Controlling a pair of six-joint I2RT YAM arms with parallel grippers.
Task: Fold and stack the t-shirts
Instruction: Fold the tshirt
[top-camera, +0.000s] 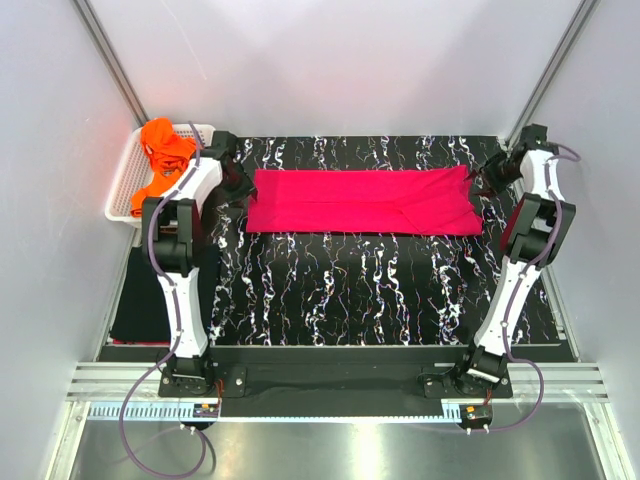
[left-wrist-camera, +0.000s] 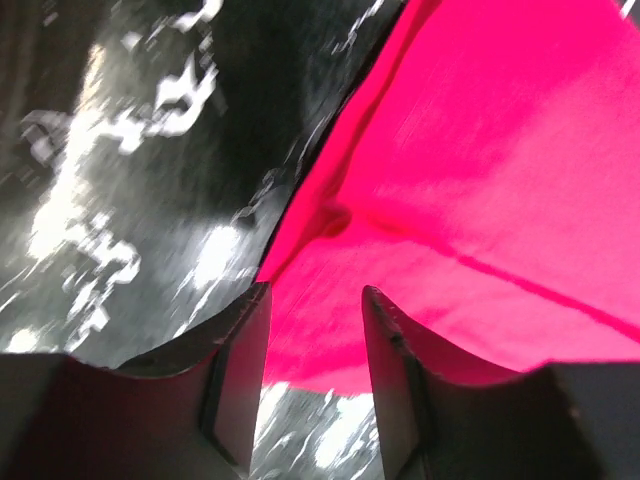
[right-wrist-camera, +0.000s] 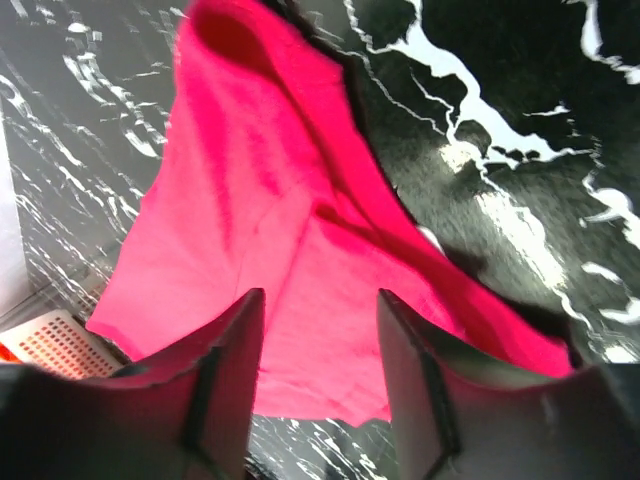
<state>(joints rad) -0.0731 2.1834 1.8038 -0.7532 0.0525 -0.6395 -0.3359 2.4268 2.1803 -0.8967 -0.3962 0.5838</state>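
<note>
As the overhead view shows, the pink t-shirt (top-camera: 360, 201) lies on the mat (top-camera: 330, 290) as a strip running left-right, with the left gripper (top-camera: 238, 180) and right gripper (top-camera: 487, 178) at its ends. Left wrist view: jaws parted, gripping nothing, cloth just ahead. Right wrist view: likewise.

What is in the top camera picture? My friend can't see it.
A hot pink t-shirt, folded into a long strip, lies flat across the far part of a black white-veined mat, with the left gripper at its left end and the right gripper at its right end. A white basket holding orange t-shirts sits at the far left.
</note>
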